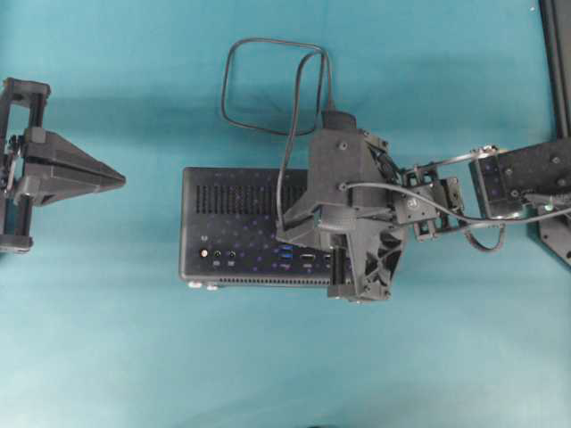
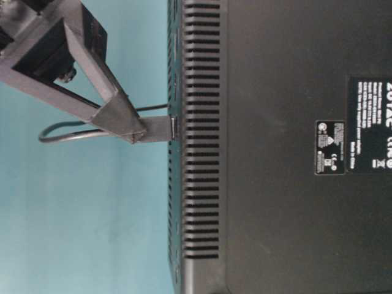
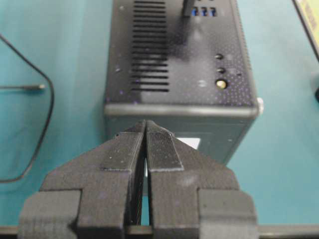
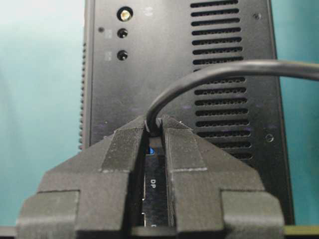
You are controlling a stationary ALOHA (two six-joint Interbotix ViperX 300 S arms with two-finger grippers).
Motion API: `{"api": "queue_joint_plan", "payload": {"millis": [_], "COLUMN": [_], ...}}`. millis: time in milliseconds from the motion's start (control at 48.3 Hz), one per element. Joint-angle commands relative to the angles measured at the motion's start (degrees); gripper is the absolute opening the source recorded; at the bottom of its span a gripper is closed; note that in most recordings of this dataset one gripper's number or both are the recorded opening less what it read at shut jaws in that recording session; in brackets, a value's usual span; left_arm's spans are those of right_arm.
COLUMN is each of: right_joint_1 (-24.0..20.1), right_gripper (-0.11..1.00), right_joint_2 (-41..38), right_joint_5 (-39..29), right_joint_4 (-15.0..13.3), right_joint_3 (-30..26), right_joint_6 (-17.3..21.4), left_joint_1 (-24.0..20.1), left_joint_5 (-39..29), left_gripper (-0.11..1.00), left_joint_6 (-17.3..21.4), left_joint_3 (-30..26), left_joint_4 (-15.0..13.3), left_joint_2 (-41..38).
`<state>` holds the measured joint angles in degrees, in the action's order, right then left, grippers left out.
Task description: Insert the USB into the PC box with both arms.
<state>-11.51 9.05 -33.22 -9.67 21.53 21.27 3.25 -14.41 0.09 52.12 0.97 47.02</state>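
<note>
Table (image 1: pixel 107 339): one, covered in teal, filling every view.

Computer box (image 1: pixel 241 201): one, black, lying at the centre of the overhead view with its vented, ported face turned up. In the table-level view it fills the right half of the frame. A row of sockets, blue ones among them (image 1: pixel 285 257), is seen along its lower edge in the overhead view.

Arms: two. The right arm (image 1: pixel 517 183) is reached in from the right edge of the overhead view, across the box. The left arm (image 1: pixel 22 165) is parked at the left edge, well apart from the box.

Right gripper (image 4: pixel 154 132): one, closed narrow on the cable just behind the plug, directly over the socket row.

Left gripper (image 3: pixel 145 130): one, jaws pressed together on nothing, pointed at the near end of the box without touching it.

Cable (image 1: pixel 268 85): one, thin and black, looped on the table in the upper middle of the overhead view and led down to the right gripper.

Plug (image 2: pixel 160 128): one, black and rectangular, held level, its tip met against the ported face in the table-level view.

Progress: the cable is picked up and the plug is brought to the sockets. Whether it is partly seated cannot be told. Pushing it fully home is judged to remain, and the box is not yet braced by the left gripper.
</note>
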Motion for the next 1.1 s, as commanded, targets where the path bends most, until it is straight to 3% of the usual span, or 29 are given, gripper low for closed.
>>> {"api": "queue_joint_plan", "payload": {"millis": [0,435,1077], "right_joint_1": [-2.3,-1.1,-0.5], "right_gripper": [0.07,0.07,0.07], "right_joint_2": [-0.3,1.7,-1.3], "right_joint_5": [-0.4,6.0,3.3], "right_joint_4": [-0.3,-1.9,-0.9], "right_joint_3": [1.8,5.4,3.8], "right_joint_6": [0.4,0.5,0.4], "left_joint_1": [0.1,0.1,0.1], "left_joint_5": [0.3,0.2,0.2], "left_gripper": [0.0,0.0,0.0], "left_joint_6": [0.0,-0.1,0.0], "left_joint_3": [-0.8,-1.1,-0.9], "left_joint_4": [0.1,0.1,0.1], "left_joint_2": [0.0,0.0,-0.3]}}
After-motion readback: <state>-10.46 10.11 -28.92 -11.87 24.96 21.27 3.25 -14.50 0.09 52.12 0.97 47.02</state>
